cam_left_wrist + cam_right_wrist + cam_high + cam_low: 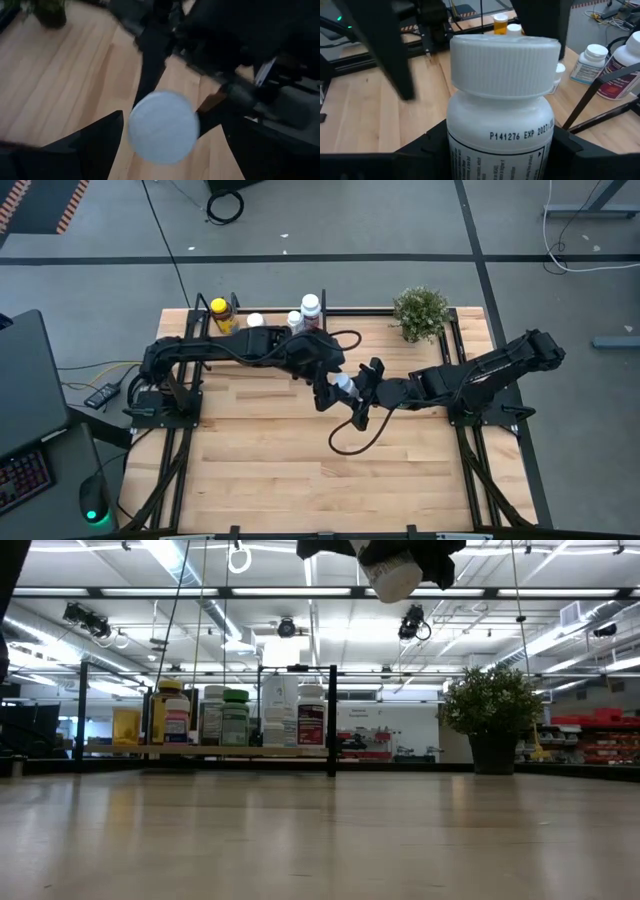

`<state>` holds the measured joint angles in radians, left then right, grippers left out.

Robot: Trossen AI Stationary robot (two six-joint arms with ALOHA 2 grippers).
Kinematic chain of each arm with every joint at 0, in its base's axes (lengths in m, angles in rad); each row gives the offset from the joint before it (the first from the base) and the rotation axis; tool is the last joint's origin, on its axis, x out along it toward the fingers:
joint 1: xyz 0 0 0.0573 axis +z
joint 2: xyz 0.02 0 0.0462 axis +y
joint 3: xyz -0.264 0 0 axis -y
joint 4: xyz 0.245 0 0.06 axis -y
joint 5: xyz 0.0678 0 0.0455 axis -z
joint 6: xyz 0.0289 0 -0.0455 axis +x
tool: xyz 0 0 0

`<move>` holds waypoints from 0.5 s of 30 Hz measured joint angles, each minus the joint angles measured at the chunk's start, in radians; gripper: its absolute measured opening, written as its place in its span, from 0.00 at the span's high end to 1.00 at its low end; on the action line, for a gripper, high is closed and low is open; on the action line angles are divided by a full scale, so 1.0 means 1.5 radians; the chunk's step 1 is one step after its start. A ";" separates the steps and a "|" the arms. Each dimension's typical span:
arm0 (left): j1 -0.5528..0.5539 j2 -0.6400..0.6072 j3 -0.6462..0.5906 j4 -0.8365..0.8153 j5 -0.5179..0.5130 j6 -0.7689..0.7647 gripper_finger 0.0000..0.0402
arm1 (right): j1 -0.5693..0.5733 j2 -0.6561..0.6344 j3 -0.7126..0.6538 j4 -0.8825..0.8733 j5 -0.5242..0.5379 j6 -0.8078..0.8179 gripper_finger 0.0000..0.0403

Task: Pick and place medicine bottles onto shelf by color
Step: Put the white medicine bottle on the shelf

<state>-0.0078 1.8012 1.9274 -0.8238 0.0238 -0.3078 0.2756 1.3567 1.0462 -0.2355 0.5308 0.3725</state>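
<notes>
A white medicine bottle [345,385] with a ribbed white cap [504,62] hangs high over the table's middle, my right gripper [362,390] shut on it. My left gripper [333,387] is open at the bottle's cap end. Its fingers [85,147] stand on either side of the cap [162,127]; whether they touch it, I cannot tell. The shelf [270,313] runs along the table's far edge. On it stand an amber yellow-capped bottle [220,315] and several white ones [311,307]. My right gripper pinches the bottle's white body [470,150] just below the cap, between its two fingers [415,155], one on each side. The fingers come from the table's right and slant slightly down. The bottle is lifted clear and its cap end points toward my left gripper.
A small potted plant [421,312] stands at the table's far right, beside the shelf. My right arm's black cable [350,435] hangs in a loop above the planks. Black frame rods [185,450] border the table's sides. In the low view the shelf's bottles [235,720] stand in a row.
</notes>
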 joint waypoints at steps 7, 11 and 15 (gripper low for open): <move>-0.006 0.027 0.000 0.018 0.000 -0.015 0.14 | 0.005 0.000 0.000 0.011 0.000 0.001 0.46; -0.007 0.028 -0.001 0.015 0.000 -0.014 0.14 | 0.011 -0.001 0.000 -0.001 0.005 0.010 0.46; -0.006 0.028 -0.001 0.012 0.000 -0.014 0.14 | 0.016 -0.001 0.000 -0.006 0.012 0.017 0.46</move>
<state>-0.0170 1.8435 1.9263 -0.8062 0.0235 -0.3293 0.2991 1.3560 1.0458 -0.2443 0.5491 0.3977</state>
